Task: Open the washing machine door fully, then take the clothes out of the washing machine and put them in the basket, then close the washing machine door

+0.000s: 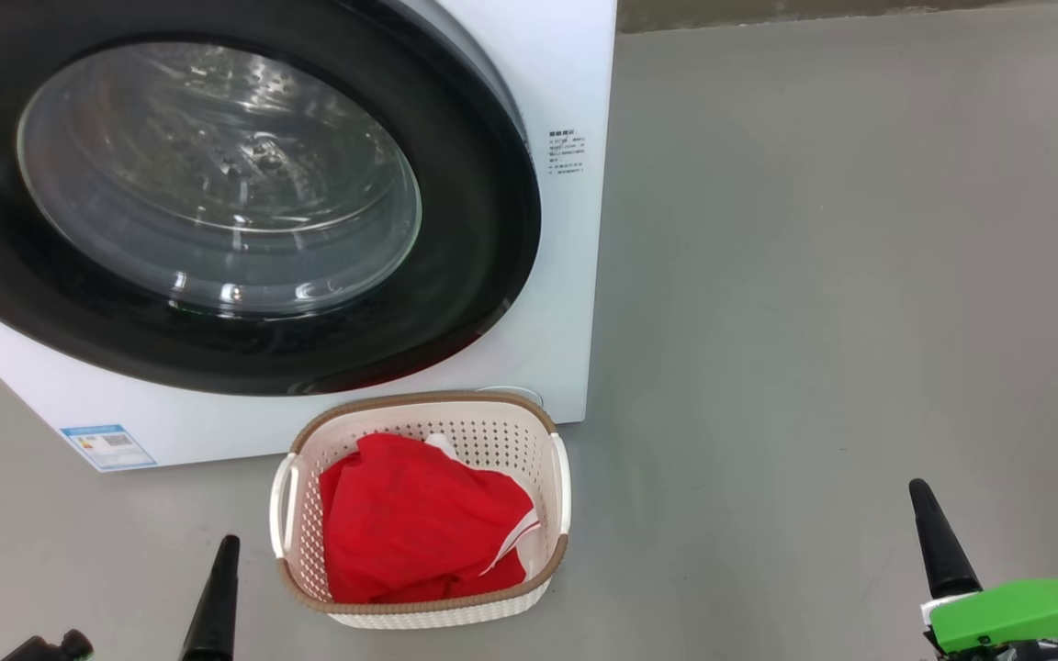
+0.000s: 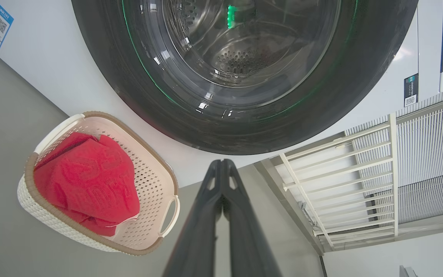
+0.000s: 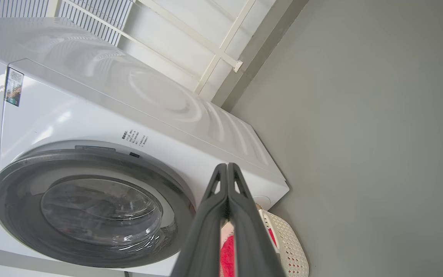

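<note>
Clothes (image 1: 414, 519), bright red with a strip of white trim, lie bunched in the basket (image 1: 511, 431) and cover most of its bottom. That cream basket stands on the grey floor (image 1: 814, 275), just in front of the lower right corner of the washing machine (image 1: 575, 92), with its two handles out to the left and right, along the machine's front. Its longer side runs left to right. The door (image 1: 483, 229) sits flat against the white front, and the steel drum (image 2: 240, 57) shows through its bulging glass. A blue label (image 1: 108, 447) marks the machine's lower left corner, and a white railing (image 2: 340, 184) stands beyond the machine. The left gripper (image 2: 221, 165) has its fingers pressed together, holding nothing, just left of the basket. The right gripper (image 3: 227, 167), likewise pinched and empty, hangs well off to the right over bare floor. Both point toward the machine.
</note>
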Available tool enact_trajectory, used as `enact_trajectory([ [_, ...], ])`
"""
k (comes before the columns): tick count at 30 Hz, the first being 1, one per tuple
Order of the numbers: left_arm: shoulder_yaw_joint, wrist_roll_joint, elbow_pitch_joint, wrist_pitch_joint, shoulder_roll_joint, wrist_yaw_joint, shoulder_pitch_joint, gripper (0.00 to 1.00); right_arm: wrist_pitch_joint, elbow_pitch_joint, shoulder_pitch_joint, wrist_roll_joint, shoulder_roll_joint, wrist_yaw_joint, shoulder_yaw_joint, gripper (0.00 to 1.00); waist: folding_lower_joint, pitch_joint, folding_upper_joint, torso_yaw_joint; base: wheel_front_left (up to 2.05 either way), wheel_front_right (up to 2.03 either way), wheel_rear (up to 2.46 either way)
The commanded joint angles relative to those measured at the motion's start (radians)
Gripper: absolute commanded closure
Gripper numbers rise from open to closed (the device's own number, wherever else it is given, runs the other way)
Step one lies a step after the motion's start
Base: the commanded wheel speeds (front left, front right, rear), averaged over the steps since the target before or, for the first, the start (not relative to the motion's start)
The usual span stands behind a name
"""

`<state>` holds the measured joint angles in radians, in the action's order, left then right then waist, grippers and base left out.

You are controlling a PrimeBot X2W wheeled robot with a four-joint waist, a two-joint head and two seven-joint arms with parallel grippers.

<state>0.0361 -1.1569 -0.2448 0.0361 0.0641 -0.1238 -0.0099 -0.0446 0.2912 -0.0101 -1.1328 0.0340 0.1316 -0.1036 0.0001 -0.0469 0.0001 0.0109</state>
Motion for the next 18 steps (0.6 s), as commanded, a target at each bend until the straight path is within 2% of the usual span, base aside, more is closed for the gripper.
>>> enact_trajectory([
  [1,0.028,-0.023,0.017,-0.006,0.008,-0.004,-0.048,1.0,0.006,-0.029,0.054,-0.025,0.019,-0.001,0.014,1.0,0.0,0.001,-0.0001,0.0,0.0,0.0,0.0],
  [18,0.041,-0.188,0.011,-0.055,0.004,-0.005,-0.066,1.0,0.056,-0.036,0.077,-0.2,0.024,-0.001,0.013,1.0,0.0,0.017,-0.0001,-0.004,0.0,0.0,0.0],
])
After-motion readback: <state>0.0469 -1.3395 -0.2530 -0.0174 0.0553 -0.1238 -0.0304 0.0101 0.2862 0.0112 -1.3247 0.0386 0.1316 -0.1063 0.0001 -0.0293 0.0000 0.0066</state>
